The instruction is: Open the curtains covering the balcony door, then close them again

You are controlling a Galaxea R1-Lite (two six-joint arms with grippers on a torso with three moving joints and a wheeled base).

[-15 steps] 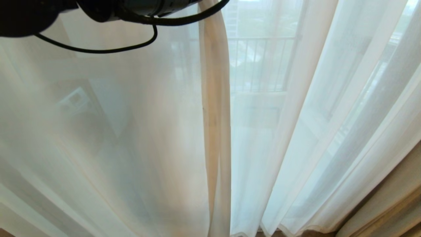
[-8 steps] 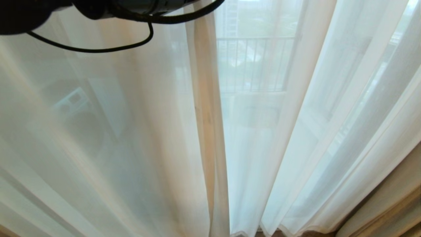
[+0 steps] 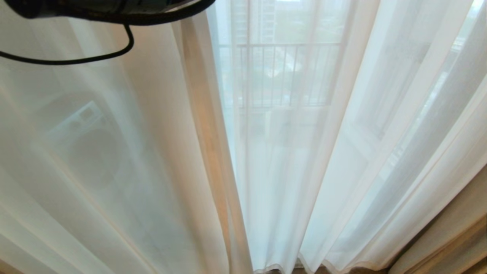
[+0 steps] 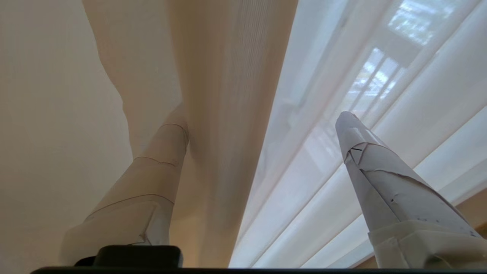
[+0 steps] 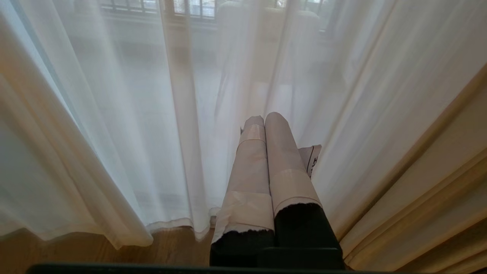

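The sheer white see-through cloth curtains [image 3: 342, 152] look thin, matt and finely woven. The thicker tan opaque drapes [image 5: 430, 213] are dense, dull cloth. The right gripper's fingers [image 5: 281, 152] wear smooth, matt pale tape wrapping. The brown wooden floor [image 5: 76, 253] shows a low sheen.

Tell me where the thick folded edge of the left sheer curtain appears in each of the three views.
Head view: the folded edge runs top to bottom, left of centre, below the left arm.
Left wrist view: it hangs between the open left claw fingers, close against one finger.
Right wrist view: a tan vertical fold left of the shut right claw is probably this edge; I cannot confirm it.
Shared landmark: the balcony railing behind the fabric.
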